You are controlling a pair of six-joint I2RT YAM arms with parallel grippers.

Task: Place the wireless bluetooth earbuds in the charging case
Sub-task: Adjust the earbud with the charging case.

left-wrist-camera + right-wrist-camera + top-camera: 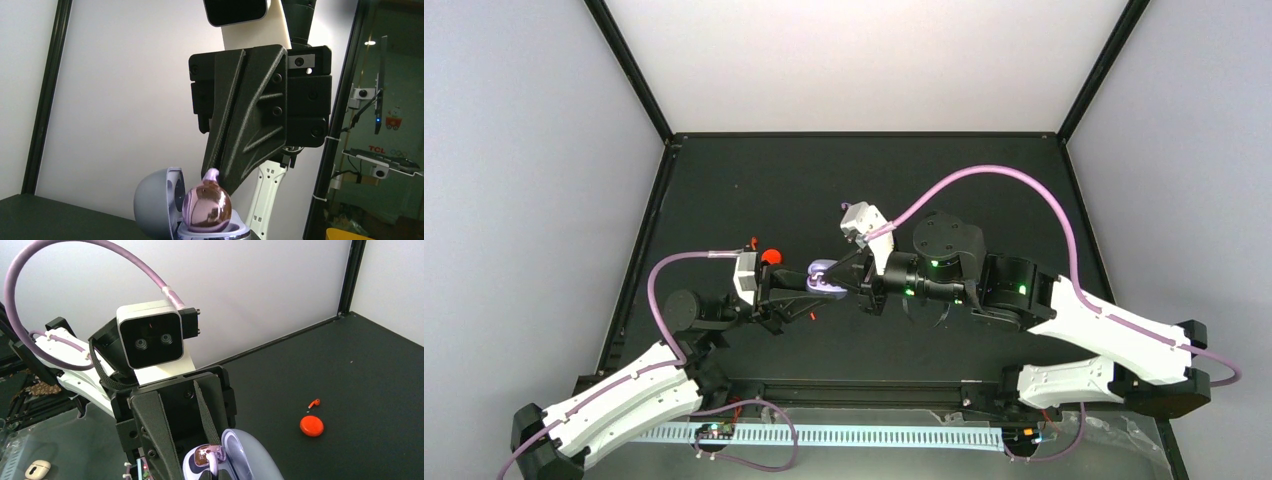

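Observation:
My left gripper (809,283) is shut on the open lavender charging case (822,272) and holds it above the table. In the right wrist view its black fingers (156,437) flank the case (240,460), whose lid stands open. My right gripper (858,284) is shut on the stem of a lavender earbud (214,460). The bud's shiny pink body (206,206) rests in the case base (220,232), beside the raised lid (152,200). The right gripper's fingers (247,130) come down onto the stem from above. A red-orange earbud (314,402) lies on the table.
A closed red-orange case (770,256) lies on the black table beside the red-orange earbud (752,243), just behind the left gripper. A cream pebble-like object (37,469) lies beyond the table's near edge. Black frame posts stand at the back corners.

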